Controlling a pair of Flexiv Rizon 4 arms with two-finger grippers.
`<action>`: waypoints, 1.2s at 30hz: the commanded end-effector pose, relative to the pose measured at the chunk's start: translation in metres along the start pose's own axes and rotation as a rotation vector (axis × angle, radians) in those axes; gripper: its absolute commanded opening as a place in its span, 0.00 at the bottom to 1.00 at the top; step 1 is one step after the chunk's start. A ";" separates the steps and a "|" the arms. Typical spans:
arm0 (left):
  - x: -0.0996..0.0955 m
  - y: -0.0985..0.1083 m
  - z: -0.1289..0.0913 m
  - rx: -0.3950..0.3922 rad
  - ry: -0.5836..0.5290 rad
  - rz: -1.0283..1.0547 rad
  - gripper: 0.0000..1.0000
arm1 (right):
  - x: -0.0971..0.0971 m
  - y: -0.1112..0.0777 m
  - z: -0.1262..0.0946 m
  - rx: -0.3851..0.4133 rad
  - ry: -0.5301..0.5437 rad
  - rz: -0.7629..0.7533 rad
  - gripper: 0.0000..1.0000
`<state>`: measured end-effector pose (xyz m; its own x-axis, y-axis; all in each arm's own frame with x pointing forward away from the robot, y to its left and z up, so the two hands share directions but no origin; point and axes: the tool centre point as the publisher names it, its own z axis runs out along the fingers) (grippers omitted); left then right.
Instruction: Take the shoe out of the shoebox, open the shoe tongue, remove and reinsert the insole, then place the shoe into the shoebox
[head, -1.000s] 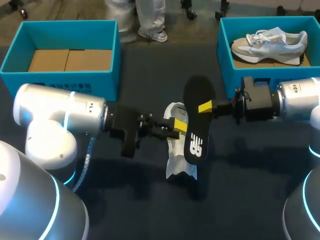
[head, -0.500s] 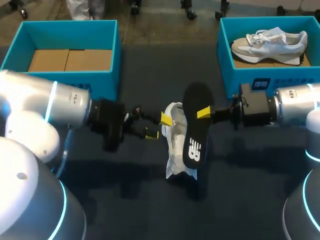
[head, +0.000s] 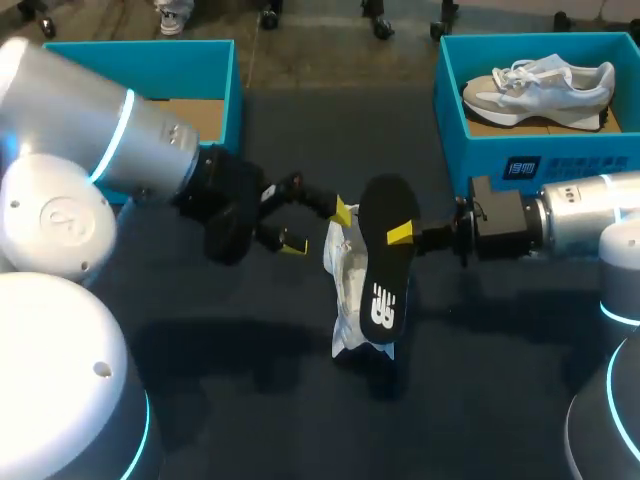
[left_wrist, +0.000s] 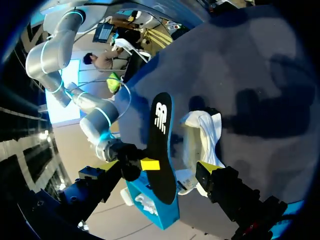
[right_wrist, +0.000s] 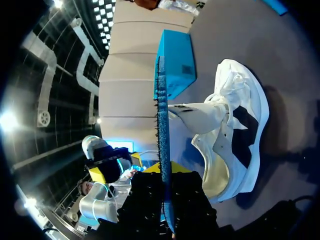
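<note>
Mid-frame, the right jaws pinch the flat black foam insole (head: 385, 270) beside the white fabric shoe (head: 345, 280); the left jaws hang wide open nearby; next, I think, it slides back inside.

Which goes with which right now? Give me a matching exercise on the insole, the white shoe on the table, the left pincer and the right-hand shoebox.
Things:
1. insole
2. white shoe
3. left pincer
4. right-hand shoebox

States:
A. open, beside the white shoe
B. holds a second shoe
C. clamped in the right pincer
D. resting on the dark table

Pairs: 1-C, 2-D, 3-A, 4-B.
</note>
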<state>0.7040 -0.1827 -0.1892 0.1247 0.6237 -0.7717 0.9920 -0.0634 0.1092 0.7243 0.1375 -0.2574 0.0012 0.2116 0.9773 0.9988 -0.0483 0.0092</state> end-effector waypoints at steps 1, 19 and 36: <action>-0.006 0.001 0.003 -0.005 0.104 -0.011 1.00 | -0.001 0.001 0.002 0.004 0.002 -0.001 0.00; -0.023 0.007 0.003 -0.043 0.250 -0.087 1.00 | -0.003 0.002 0.003 0.018 -0.001 0.006 0.00; -0.028 0.023 0.007 -0.022 0.508 -0.180 1.00 | -0.002 0.005 0.012 0.043 -0.033 0.009 0.00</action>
<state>0.7198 -0.1988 -0.1717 -0.0675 0.8589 -0.5076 0.9949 0.0964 0.0308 0.7276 0.1442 -0.2598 0.0083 0.2351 0.9719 0.9999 -0.0137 -0.0052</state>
